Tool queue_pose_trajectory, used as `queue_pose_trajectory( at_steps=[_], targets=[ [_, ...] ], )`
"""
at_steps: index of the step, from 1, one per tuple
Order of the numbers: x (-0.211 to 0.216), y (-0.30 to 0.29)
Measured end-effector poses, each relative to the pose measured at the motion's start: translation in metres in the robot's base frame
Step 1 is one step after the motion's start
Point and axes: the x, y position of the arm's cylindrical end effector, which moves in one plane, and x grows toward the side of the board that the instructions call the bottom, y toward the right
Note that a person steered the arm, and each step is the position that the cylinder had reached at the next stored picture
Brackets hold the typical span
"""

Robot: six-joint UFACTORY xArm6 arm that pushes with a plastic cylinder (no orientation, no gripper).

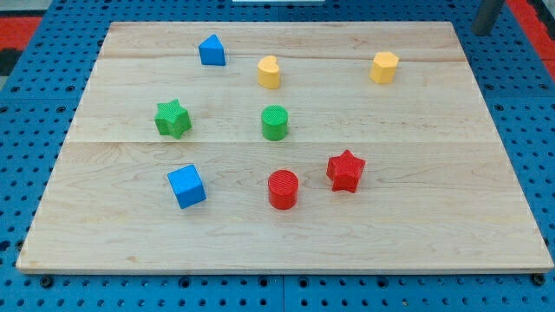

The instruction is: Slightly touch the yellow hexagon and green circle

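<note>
A: While the rod (486,16) shows only as a dark stub at the view's top right corner, off the wooden board (286,243), its tip is in view. Note that: tip position relative to the blocks visible, and this arm carries no pincer, so no open-or-closed state to record.

B: Noted. Targets?

A: Single camera view. The yellow hexagon (384,67) stands near the view's top right, well apart from everything else. The green circle (274,122) stands upright near the board's middle, below the yellow heart (270,72) and above the red circle (283,189).

B: Handling?

A: My judgement: both look like small, stiff, light plastic pieces on smooth wood, so they would slide at the least nudge. Nothing to take hold of; a rod can only meet a side face. For a slight touch, approach slowly and stop on contact. The hexagon's flat faces suit this better than the circle's curved wall, where an off-centre touch may glance away.

B: Count?

A: Eight blocks. Yellow: two, hexagon and heart. Green: two, circle and green star (173,119). Red: two, circle and red star (345,170). Blue: two, a blue cube (186,185) at lower left and a blue triangle-like block (212,50) at the top.
</note>
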Motion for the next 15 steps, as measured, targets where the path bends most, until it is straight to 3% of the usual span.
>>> queue_pose_trajectory(
  at_steps=[3, 5, 6, 7, 9, 10, 12, 13, 14, 15],
  targets=[
    [0.015, -0.018],
    [0.088, -0.106],
    [0.103, -0.14],
    [0.088, -0.188],
    [0.098, -0.19],
    [0.137, -0.202],
    [0.174, -0.312],
    [0.199, -0.298],
    [0.231, -0.236],
    [0.232, -0.161]
  ],
)
